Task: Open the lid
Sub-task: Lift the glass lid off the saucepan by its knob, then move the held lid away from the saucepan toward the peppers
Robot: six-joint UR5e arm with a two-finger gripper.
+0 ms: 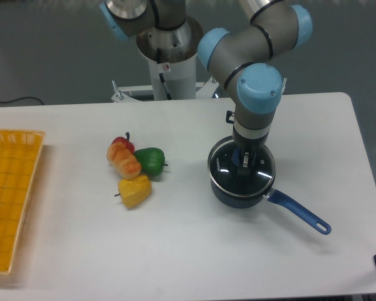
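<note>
The lid (pixel 241 170), a clear glass disc with a thin silver rim, sits on or just above the dark blue saucepan (pixel 238 191) at the counter's (pixel 175 251) right side. The gripper (pixel 244 162) pinches its centre knob from above. Risk: an off-centre hold could tip the glass so its rim catches and drags the pan.
</note>
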